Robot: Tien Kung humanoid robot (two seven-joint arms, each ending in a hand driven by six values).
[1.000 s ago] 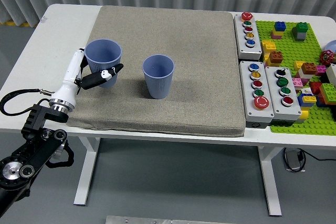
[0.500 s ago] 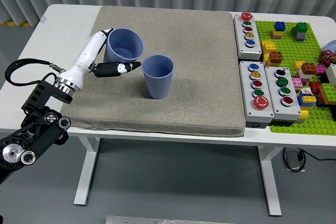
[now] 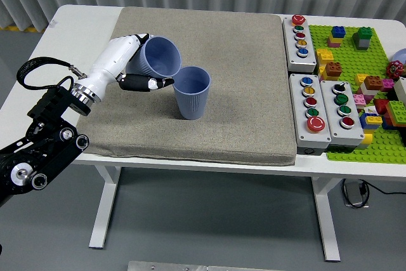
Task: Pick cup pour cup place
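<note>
My left hand [image 3: 141, 61] is shut on a blue cup [image 3: 158, 57] and holds it tilted to the right, its mouth over the rim of a second blue cup [image 3: 191, 92]. That second cup stands upright on the grey mat [image 3: 241, 68], near the mat's middle. The tilted cup's rim is at or touching the standing cup's left rim. I cannot see anything inside either cup. My right hand is not in view.
Three grey button boxes [image 3: 302, 35] [image 3: 310, 103] [image 3: 343, 112] stand to the right of the mat. A green baseplate [image 3: 355, 87] with several loose bricks lies at the far right. The white table [image 3: 70, 36] shows bare at the left of the mat.
My left hand carried the cup right and tipped it toward the standing cup. The standing cup has not moved.
</note>
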